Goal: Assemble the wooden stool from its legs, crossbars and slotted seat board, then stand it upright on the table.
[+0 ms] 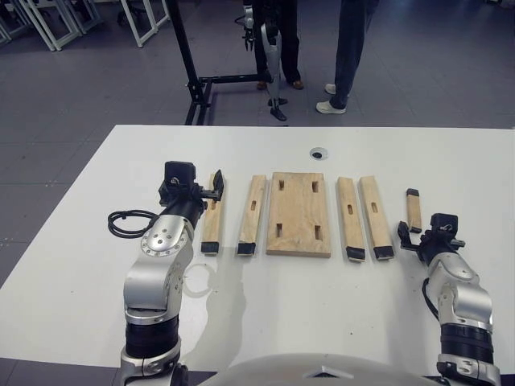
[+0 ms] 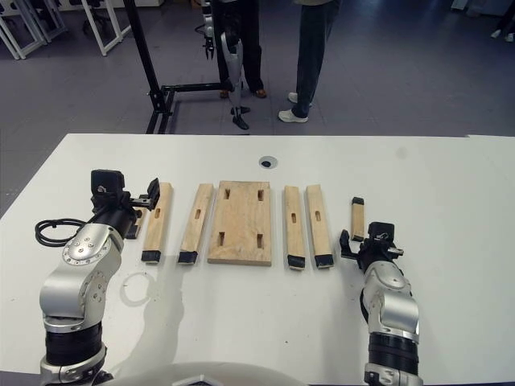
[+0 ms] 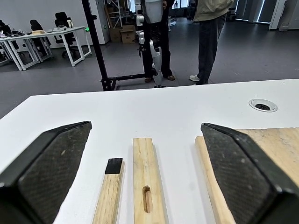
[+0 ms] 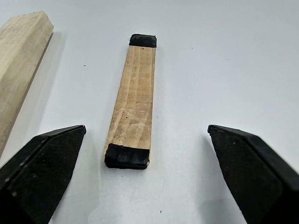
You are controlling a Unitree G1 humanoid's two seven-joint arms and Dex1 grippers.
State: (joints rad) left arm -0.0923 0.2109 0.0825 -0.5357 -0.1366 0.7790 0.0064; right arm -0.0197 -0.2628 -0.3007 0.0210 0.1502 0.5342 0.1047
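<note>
The slotted seat board (image 1: 298, 214) lies flat at the table's middle. Two legs (image 1: 252, 215) (image 1: 212, 213) lie to its left and two more (image 1: 349, 218) (image 1: 375, 216) to its right, all with black end caps. A short crossbar (image 1: 414, 210) lies at the far right. My right gripper (image 1: 441, 233) is open just before its near end, the crossbar (image 4: 133, 98) lying between the fingers (image 4: 44, 163). My left gripper (image 1: 197, 191) is open well above the leftmost leg (image 3: 147, 186), with a second crossbar (image 3: 108, 191) beside that leg.
A coiled black cable (image 1: 129, 221) hangs from my left arm, and a pale ring (image 2: 138, 287) lies on the table near it. A round cable hole (image 1: 319, 152) sits behind the seat board. A black metal stand (image 1: 201, 80) is on the floor beyond the table's far edge.
</note>
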